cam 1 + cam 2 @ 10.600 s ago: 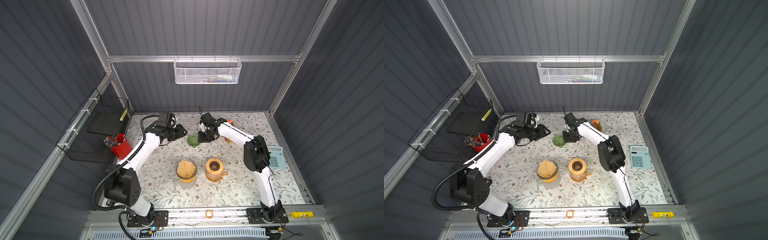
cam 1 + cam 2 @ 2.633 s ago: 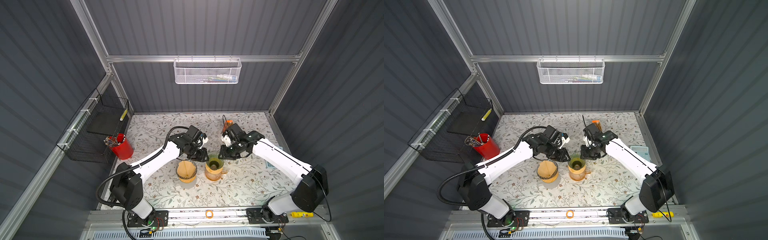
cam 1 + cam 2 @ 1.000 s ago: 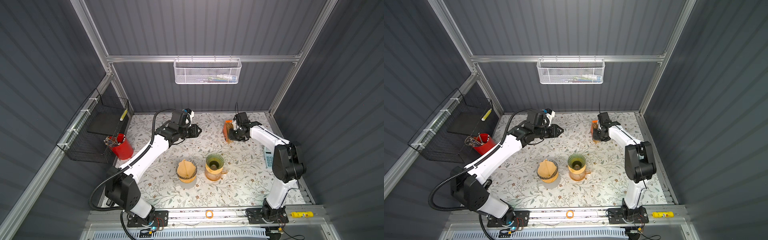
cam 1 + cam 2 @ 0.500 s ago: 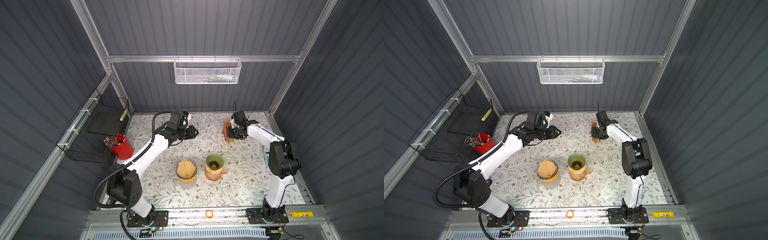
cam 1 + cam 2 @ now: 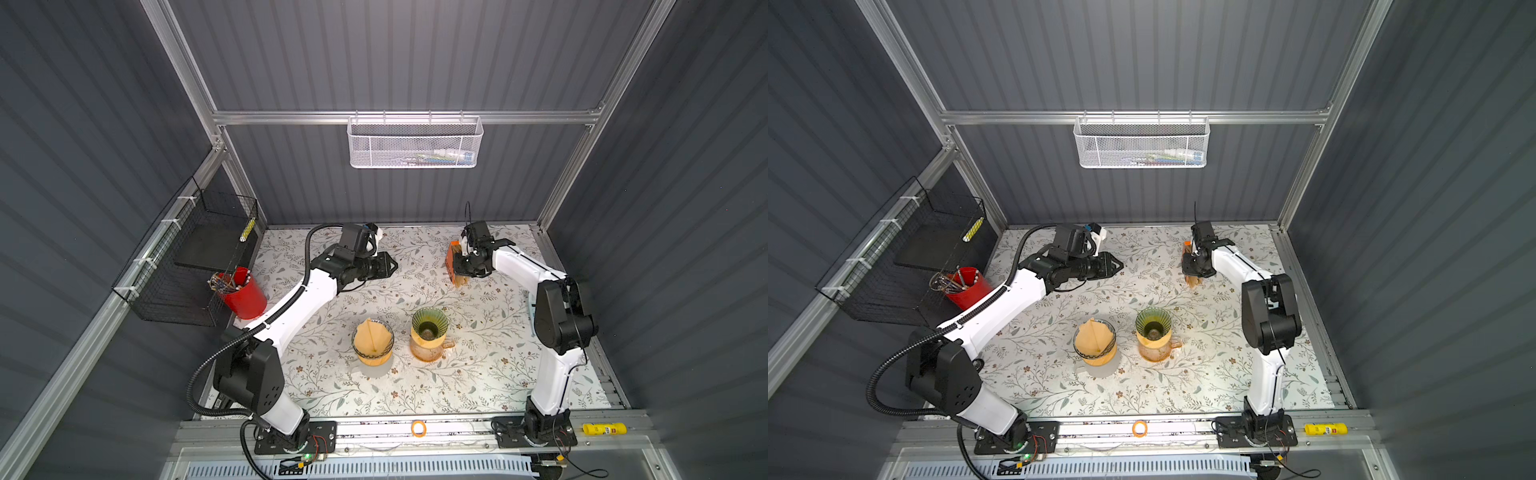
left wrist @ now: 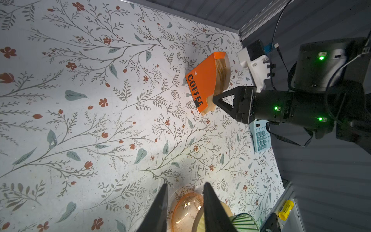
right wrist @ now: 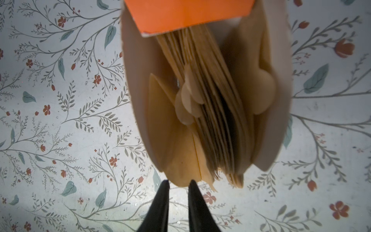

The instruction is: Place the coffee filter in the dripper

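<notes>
The green ribbed dripper [image 5: 430,326] [image 5: 1153,322] sits on an orange glass carafe near the table's middle, and nothing shows inside it. At the back right an orange "COFFEE" box [image 5: 451,259] [image 6: 202,84] holds several brown coffee filters [image 7: 212,104]. One filter [image 7: 178,152] sticks out toward my right gripper [image 7: 179,181] [image 5: 457,275]. Its jaws stand a narrow gap apart with their tips at that filter's edge. My left gripper [image 6: 184,183] [image 5: 394,266] hovers open and empty over the back middle of the table.
Left of the dripper stands an orange glass [image 5: 372,343] with a folded filter in it. A red pen cup [image 5: 241,291] and black wire basket [image 5: 187,257] are at the left. A blue calculator [image 6: 261,136] lies at the right edge, and a white mesh basket [image 5: 415,143] hangs on the back wall.
Both arms have pulled back from the dripper to the back of the table. Over the last second the right gripper has stayed at the filter box while its jaws narrowed. The left barely moved.
</notes>
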Motion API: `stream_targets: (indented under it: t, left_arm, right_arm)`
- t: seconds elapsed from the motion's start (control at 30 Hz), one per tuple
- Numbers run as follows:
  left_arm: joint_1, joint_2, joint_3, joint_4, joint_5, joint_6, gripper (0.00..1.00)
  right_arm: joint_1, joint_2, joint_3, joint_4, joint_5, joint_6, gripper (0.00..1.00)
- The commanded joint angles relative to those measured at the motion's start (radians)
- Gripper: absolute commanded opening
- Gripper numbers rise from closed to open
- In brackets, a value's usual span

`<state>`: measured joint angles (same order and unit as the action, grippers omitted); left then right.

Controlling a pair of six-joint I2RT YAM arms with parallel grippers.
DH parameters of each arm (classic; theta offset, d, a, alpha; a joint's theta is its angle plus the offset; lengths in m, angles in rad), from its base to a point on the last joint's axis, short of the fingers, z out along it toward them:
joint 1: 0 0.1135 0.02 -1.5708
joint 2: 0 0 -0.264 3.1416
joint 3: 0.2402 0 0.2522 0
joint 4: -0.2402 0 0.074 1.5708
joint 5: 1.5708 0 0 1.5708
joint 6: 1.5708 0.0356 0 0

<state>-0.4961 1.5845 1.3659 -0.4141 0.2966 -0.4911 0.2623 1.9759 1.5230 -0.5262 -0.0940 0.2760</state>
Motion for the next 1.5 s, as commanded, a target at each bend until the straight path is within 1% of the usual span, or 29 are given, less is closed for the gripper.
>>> stream_targets:
  t: [0.0, 0.5, 0.67, 1.1, 1.23, 1.47]
  left_arm:
    - [0.005, 0.011, -0.011, 0.004, 0.022, -0.011, 0.31]
    - [0.013, 0.001, -0.027, 0.009, 0.026, -0.01, 0.31]
    - [0.014, 0.0, -0.027, 0.009, 0.026, -0.012, 0.31]
    - [0.014, -0.01, -0.039, 0.024, 0.026, -0.024, 0.31]
    - [0.014, -0.018, -0.047, 0.029, 0.026, -0.029, 0.31]
    - [0.014, -0.027, -0.049, 0.023, 0.026, -0.026, 0.31]
  right_arm:
    - [0.0, 0.029, 0.03, -0.018, 0.012, -0.009, 0.21]
    - [0.003, 0.054, 0.054, -0.038, 0.019, -0.004, 0.19]
    - [0.009, 0.028, 0.038, -0.042, 0.022, 0.0, 0.23]
    - [0.02, -0.051, -0.017, -0.051, 0.026, 0.003, 0.24]
    - [0.022, -0.04, -0.01, -0.048, 0.026, 0.002, 0.25]
    - [0.029, 0.009, 0.039, -0.06, 0.027, 0.001, 0.25]
